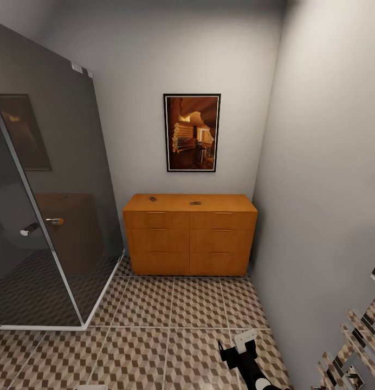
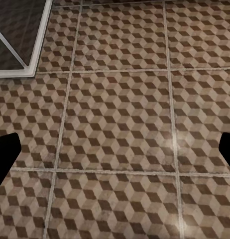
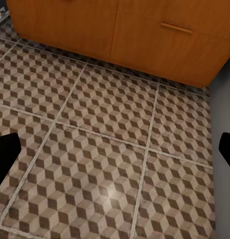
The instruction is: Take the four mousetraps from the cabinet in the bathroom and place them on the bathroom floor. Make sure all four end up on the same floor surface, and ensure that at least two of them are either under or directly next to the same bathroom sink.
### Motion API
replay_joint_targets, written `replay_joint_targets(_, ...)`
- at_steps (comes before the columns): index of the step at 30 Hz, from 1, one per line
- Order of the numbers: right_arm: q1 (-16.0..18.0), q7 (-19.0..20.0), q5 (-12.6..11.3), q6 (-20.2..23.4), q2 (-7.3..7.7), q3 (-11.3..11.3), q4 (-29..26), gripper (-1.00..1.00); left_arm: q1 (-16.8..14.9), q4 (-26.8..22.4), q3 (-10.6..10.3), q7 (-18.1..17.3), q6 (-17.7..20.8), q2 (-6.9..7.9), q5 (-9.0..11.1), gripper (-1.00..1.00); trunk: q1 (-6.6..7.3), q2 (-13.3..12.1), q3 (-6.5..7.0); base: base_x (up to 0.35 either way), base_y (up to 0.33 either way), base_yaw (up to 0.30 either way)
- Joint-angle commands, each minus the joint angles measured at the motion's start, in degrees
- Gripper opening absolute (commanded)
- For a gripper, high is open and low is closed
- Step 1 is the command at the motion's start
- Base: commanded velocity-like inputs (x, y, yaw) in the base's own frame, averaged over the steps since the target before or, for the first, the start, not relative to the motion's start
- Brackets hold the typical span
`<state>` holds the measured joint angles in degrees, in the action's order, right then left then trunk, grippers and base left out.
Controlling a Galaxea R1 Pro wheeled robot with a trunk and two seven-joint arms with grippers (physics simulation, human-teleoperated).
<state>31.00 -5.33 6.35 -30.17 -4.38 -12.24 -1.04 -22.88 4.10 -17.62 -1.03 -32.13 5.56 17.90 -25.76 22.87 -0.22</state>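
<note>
The orange-brown cabinet stands against the far wall, and its lower drawers also appear in the right wrist view. Two small mousetraps lie on its top, one toward the left and one near the middle. My right gripper hangs low over the cube-patterned bathroom floor, well short of the cabinet. It is open, with its dark fingertips far apart and nothing between them. My left gripper is open too, over bare tiles.
A dark glass shower enclosure with a chrome handle takes up the left side; its base corner is near my left gripper. A grey wall closes the right side, with a chrome towel rail low on it. A framed picture hangs above the cabinet.
</note>
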Motion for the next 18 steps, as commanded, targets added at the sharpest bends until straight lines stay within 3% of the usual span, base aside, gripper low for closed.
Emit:
replay_joint_targets(1,0.03,-0.56,0.60,-0.07,-0.01,-0.15,0.07,1.00,-0.06,0.21,-0.49,-0.11,-0.30,-0.03,0.47,1.00,-0.02,0.05,-0.02,0.000,0.000,0.000)
replay_joint_targets(18,0.03,-0.56,0.60,-0.07,-0.01,-0.15,0.07,1.00,-0.06,0.21,-0.49,-0.11,-0.30,-0.03,0.47,1.00,-0.02,0.05,-0.02,0.000,0.000,0.000)
